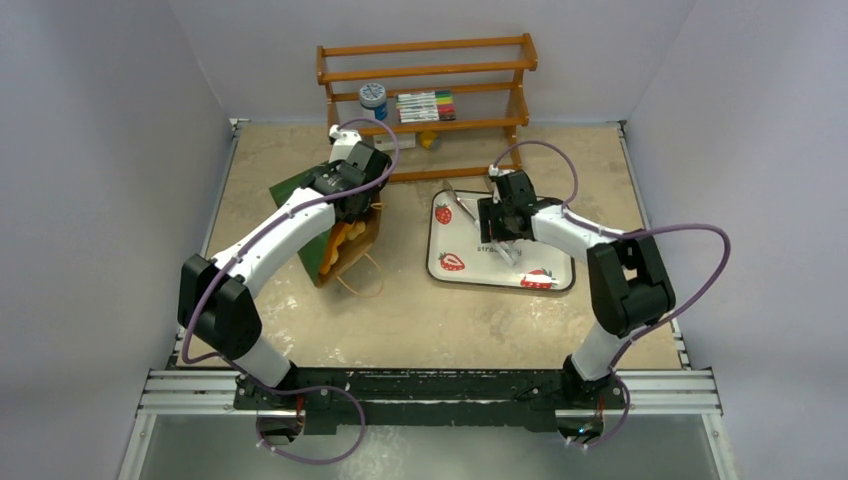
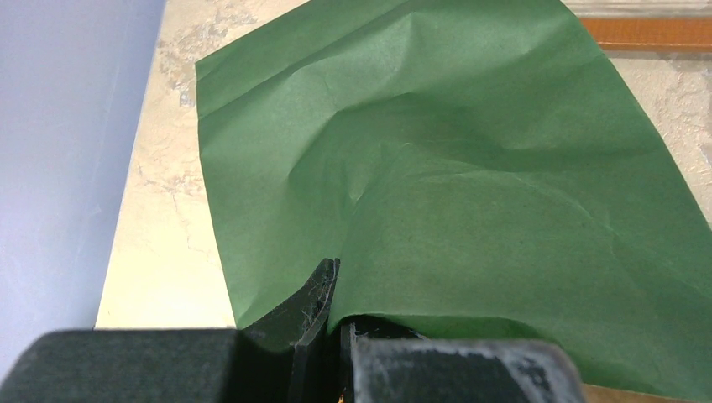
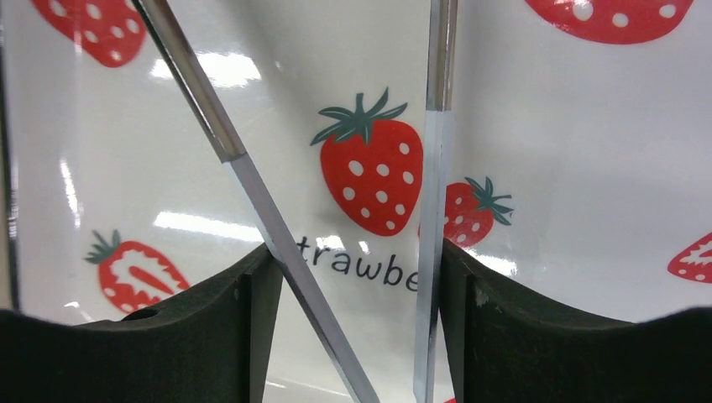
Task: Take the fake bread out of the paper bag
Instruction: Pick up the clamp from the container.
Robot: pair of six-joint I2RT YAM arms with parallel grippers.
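Note:
The dark green paper bag [image 1: 297,187] lies on its side at the left of the table, its brown mouth facing the near side, with orange-golden fake bread [image 1: 349,238] showing inside. Its thin string handles [image 1: 366,287] trail onto the table. My left gripper [image 1: 356,205] is shut on the bag's upper edge. In the left wrist view the green paper [image 2: 470,168] folds between the closed fingers [image 2: 323,294]. My right gripper [image 1: 497,226] is over the white strawberry tray [image 1: 470,272] and is closing on two metal utensils [image 3: 252,189]. Both utensil handles sit between its fingers [image 3: 470,285].
A wooden rack [image 1: 425,70] stands at the back with coloured markers [image 1: 425,105], a blue-lidded jar [image 1: 373,99] and a small yellow thing [image 1: 428,140]. Grey walls close in on both sides. The tray [image 3: 546,126] fills the right wrist view.

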